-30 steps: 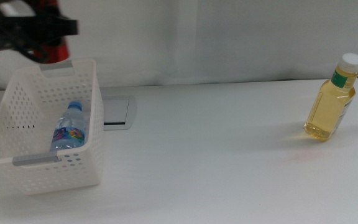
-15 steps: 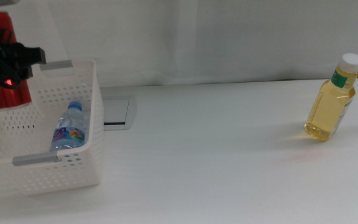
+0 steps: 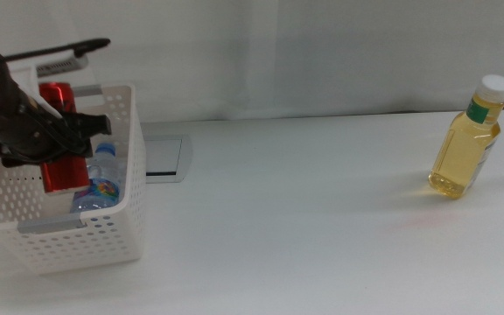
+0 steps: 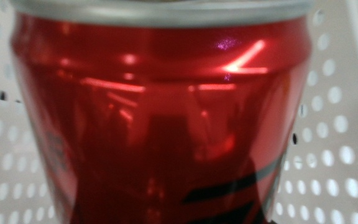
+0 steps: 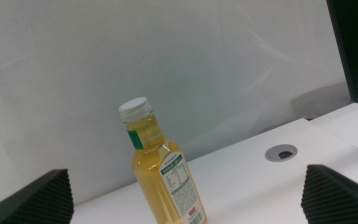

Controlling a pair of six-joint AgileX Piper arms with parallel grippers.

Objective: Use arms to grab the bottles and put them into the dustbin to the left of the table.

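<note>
Left hand over white basket at table's left end, clamped on red can; can upright, lower part inside basket. Left wrist view: can fills picture, perforated basket wall behind it. Water bottle lies in basket, blue cap toward back wall, just beside can. Yellow bottle stands on table at far right, white cap on, well apart from basket. Right hand faces yellow bottle, fingers wide apart, holding nothing.

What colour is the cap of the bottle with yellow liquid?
White, on the yellow-liquid bottle; the right wrist view shows it best.
</note>
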